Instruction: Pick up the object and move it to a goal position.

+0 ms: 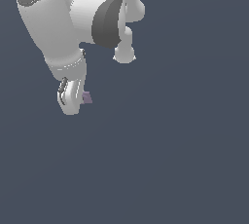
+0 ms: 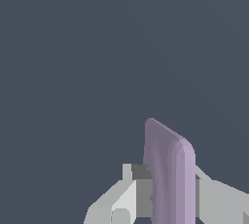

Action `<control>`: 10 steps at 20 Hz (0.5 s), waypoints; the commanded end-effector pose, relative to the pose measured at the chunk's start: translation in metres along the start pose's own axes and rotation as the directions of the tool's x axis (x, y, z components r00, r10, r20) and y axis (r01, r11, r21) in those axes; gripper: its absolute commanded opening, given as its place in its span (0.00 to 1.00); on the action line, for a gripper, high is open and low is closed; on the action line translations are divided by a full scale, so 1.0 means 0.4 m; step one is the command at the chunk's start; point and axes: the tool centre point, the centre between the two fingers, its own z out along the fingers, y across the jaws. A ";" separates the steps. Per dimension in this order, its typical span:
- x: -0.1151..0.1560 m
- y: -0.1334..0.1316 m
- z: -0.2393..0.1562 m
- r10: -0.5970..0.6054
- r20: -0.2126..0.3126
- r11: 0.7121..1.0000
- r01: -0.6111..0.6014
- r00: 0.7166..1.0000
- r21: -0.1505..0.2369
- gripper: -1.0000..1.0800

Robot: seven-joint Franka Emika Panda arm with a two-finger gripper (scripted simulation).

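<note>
You have the block between the fingers of the tool; in the wrist view it stands up between the two grey finger parts, one on each side and close against it, so the tool reads as pinching the block rather than spread. In the exterior view only a small mauve corner of the block peeps out on the right side of the tool, which sits in the upper left of that view under the big white arm.

Judging from this, you are in the carrying step, so keep the squeeze steady and do not relax it while you travel. The block is small and plain-faced, and I would expect it to slip or twist if you jerk, so move smoothly and hold the wrist at one angle. Most of the block stands proud of the fingers in the wrist view, so the hold may be shallow.

No goal marker shows in either view, so you cannot tell from here which way to head. Around the tool there is only the flat grey-blue ground; nothing stands in your path that I can see, and whether the block is lifted clear of the ground cannot be told
</note>
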 end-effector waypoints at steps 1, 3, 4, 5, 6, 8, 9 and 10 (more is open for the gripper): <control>0.039 0.002 -0.065 -0.001 0.000 1.000 0.001 1.000 -0.001 0.00; 0.069 0.002 -0.113 -0.001 0.000 1.000 0.001 1.000 -0.001 0.00; 0.083 0.002 -0.136 -0.001 0.000 1.000 0.001 1.000 -0.001 0.00; 0.095 0.001 -0.156 -0.002 0.000 1.000 0.002 1.000 -0.001 0.00; 0.107 0.000 -0.175 -0.002 0.000 1.000 0.002 1.000 -0.001 0.00; 0.128 -0.001 -0.209 -0.002 0.000 1.000 0.002 1.000 -0.001 0.00; 0.138 -0.001 -0.223 -0.002 0.000 1.000 0.002 1.000 -0.001 0.00; 0.145 -0.002 -0.237 -0.003 0.000 1.000 0.003 1.000 -0.001 0.00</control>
